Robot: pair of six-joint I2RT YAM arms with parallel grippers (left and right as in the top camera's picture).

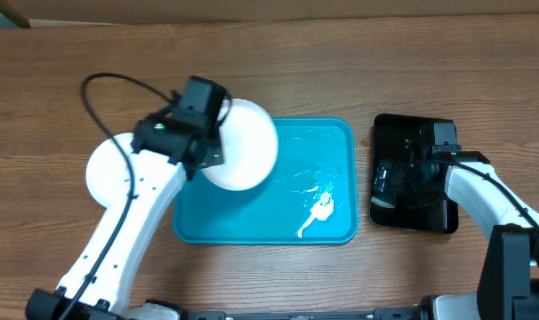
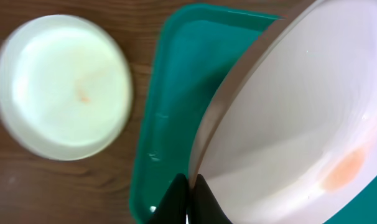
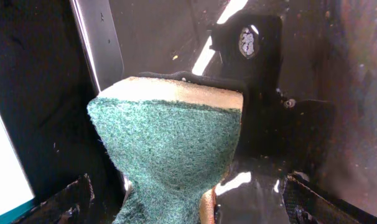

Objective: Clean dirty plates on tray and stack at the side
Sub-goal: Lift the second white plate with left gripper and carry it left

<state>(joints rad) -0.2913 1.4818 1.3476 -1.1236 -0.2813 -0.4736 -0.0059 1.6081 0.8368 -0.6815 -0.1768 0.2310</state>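
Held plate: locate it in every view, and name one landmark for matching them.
Overhead: held plate at centre, over the turquoise tray's upper-left corner.
Left wrist: the plate fills the right side, tilted, its rim in the left gripper.
Right wrist: not in it.
Landmark: the turquoise tray, seen overhead and by the left wrist.

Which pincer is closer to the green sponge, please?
Right. The right pincer hangs open over the sponge in the black tray; the left pincer grips a plate at the blue tray's left end.
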